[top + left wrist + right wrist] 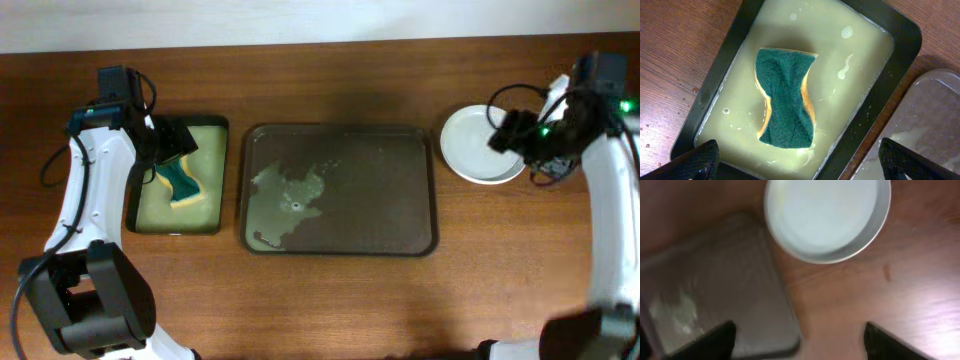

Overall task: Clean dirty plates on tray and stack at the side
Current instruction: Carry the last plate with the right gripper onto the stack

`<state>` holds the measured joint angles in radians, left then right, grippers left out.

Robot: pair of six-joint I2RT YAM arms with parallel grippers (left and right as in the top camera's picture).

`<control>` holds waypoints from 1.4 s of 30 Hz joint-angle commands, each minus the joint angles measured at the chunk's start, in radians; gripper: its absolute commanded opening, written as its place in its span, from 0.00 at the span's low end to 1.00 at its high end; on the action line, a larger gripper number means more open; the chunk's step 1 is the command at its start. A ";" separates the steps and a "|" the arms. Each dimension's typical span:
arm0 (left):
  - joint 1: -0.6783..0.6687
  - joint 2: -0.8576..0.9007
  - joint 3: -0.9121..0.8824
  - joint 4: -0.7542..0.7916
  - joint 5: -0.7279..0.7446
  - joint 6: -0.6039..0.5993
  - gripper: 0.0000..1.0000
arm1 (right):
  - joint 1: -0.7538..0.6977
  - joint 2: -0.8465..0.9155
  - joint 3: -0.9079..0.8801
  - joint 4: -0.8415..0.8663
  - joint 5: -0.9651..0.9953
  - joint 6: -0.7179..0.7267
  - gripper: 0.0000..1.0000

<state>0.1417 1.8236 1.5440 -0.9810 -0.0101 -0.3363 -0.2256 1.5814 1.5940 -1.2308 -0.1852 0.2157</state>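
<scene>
Overhead, we see the plates [478, 145] piled just right of the tray [390, 200], which holds only a wet smear. Left wrist: our left gripper [802, 161] hangs wide open and empty above the sponge [786, 97] lying in the small tray [902, 37]. Right wrist: our right gripper [800, 340] is spread and empty near the pile, so we judge a careless swing could knock it askew.
</scene>
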 commanded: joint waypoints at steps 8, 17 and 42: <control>0.005 -0.008 0.009 -0.001 0.007 0.001 0.99 | 0.232 -0.440 -0.344 -0.004 0.063 -0.032 0.98; 0.005 -0.008 0.009 -0.001 0.007 0.001 0.99 | 0.233 -0.326 -0.345 -0.009 0.056 -0.032 0.98; 0.005 -0.008 0.009 -0.001 0.007 0.001 0.99 | 0.303 -1.423 -1.588 1.345 0.011 -0.089 0.98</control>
<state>0.1417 1.8236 1.5440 -0.9833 -0.0067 -0.3363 0.0731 0.2199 0.0124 0.1211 -0.2462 0.1295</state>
